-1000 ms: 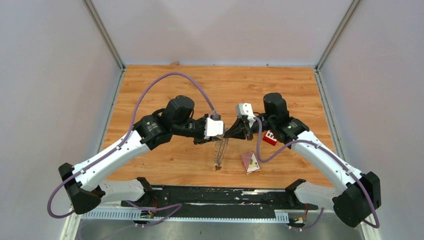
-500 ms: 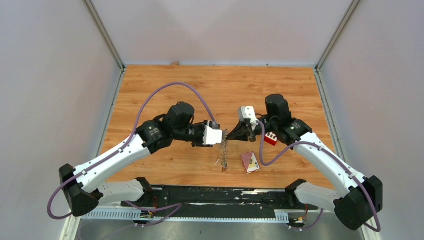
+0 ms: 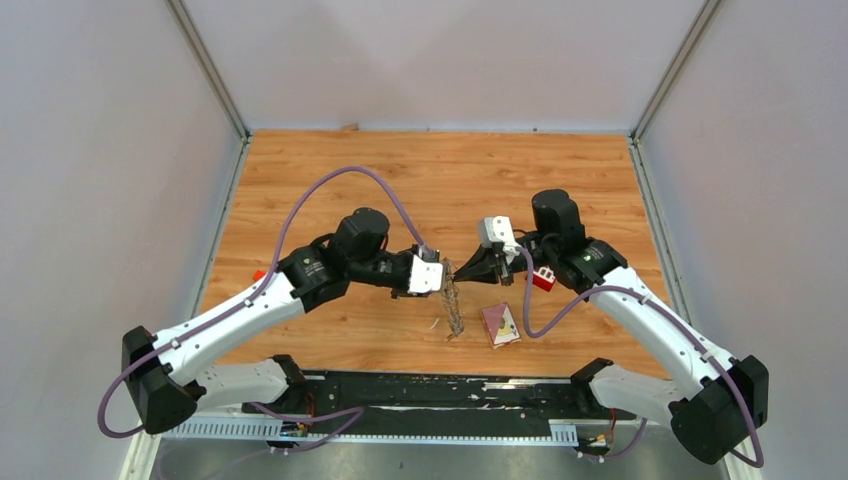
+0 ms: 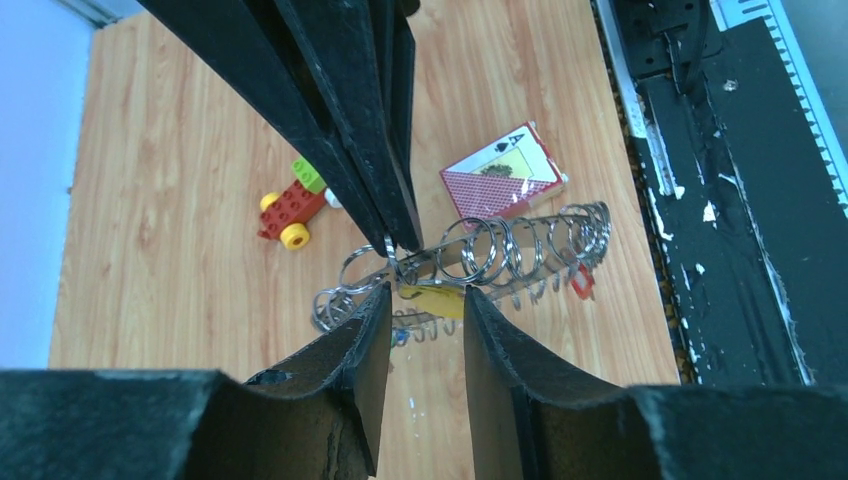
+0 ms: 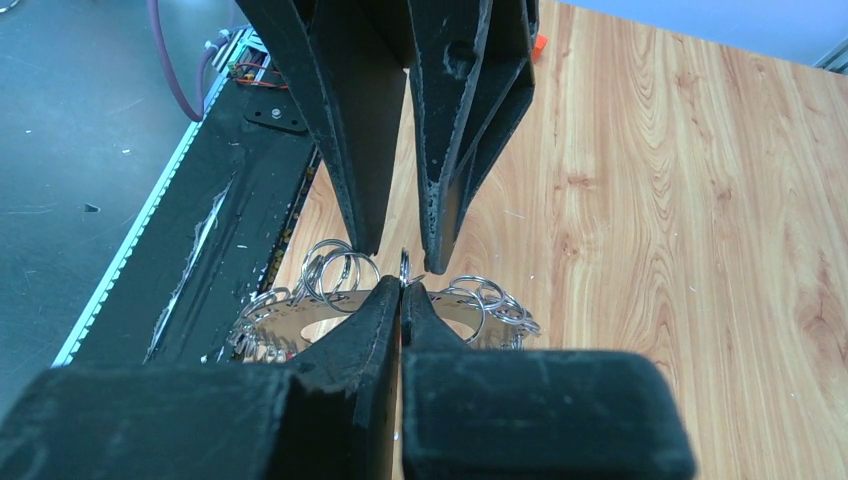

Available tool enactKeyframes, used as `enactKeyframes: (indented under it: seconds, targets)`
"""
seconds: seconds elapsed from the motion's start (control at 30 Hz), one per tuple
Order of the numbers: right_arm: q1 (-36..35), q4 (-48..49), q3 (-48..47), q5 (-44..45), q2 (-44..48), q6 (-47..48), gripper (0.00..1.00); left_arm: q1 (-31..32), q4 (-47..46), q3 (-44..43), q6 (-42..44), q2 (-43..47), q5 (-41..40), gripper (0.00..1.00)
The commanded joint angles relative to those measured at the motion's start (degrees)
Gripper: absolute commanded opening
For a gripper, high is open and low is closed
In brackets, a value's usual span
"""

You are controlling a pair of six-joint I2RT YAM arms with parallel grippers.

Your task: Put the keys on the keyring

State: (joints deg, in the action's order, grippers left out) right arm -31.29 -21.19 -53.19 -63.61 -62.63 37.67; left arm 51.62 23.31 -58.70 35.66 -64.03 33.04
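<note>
Looks light, floppy, slippery: keyring [image 3: 453, 306] mid-frame, right gripper [image 5: 402, 283] pinched shut on it; left gripper [image 4: 426, 298] half-open astride yellow-tag key [image 4: 442, 301]. Best grip: tag.

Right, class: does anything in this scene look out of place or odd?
Yes: the keyring is not lying on the table; it hangs as a flat band edged with metal rings, pinched by one loop in the right gripper.

Probably a lab: walled wooden table [image 3: 440, 170], aluminium-framed grey panels [image 3: 100, 150].
</note>
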Motion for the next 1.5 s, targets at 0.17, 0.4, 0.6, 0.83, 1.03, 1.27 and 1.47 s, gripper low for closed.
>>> enactKeyframes:
  seconds: [0.17,0.4,0.6,0.83,1.03,1.27,1.47]
  targets:
    - [0.4,1.2,-1.3,-4.1,2.1,1.2,0.0,0.0,-4.8,5.3,-0.3,2.3,0.8,0.43]
    - [0.4,1.2,-1.2,-3.6,1.9,1.2,0.0,0.0,-11.5,8.1,-6.6,1.2,0.5,0.45]
    - [0.4,1.3,-1.2,-3.4,1.9,1.1,0.0,0.0,-15.4,8.6,-10.8,-0.3,1.0,0.53]
    - [0.4,1.4,-1.1,-3.0,2.0,1.0,0.0,0.0,-17.0,7.7,-12.9,-3.4,3.1,0.51]
    - [0.5,1.4,-0.9,-2.8,2.2,1.1,0.0,0.0,-16.8,8.4,-11.9,-3.2,2.2,0.41]
    - [0.7,1.3,-0.9,-2.7,2.4,1.1,0.0,0.0,-14.3,8.6,-8.4,-0.8,0.1,0.23]
    - [1.0,1.3,-1.0,-2.5,2.5,1.0,0.0,0.0,-10.7,9.0,-4.3,1.5,-2.4,0.18]
